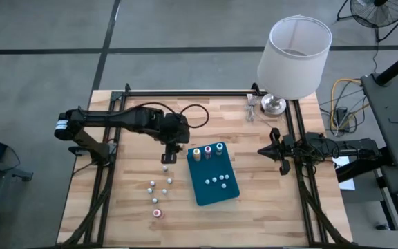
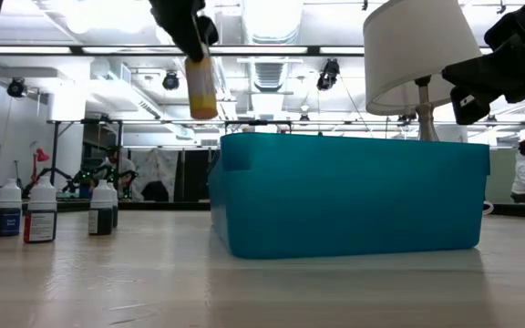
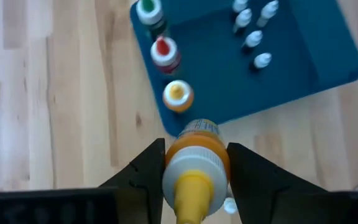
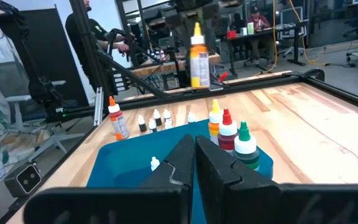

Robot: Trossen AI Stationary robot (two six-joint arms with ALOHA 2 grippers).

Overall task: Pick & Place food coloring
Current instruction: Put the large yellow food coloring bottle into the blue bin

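Left gripper point(image 3: 194, 177): fingers clamped on orange-yellow bottle point(image 2: 201, 84), held upright above counter point(image 1: 130, 207) | teal tray point(image 1: 213, 181) lay just beside, nearer this arm | right gripper point(image 4: 194, 163): fingers clenched empty.

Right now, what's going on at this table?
The left pincer holds a yellow-orange food coloring bottle in the air just beside the teal tray. Three tall bottles and some small ones already stand in the tray; more small bottles wait on the wood. The right pincer waits shut at the table's edge.
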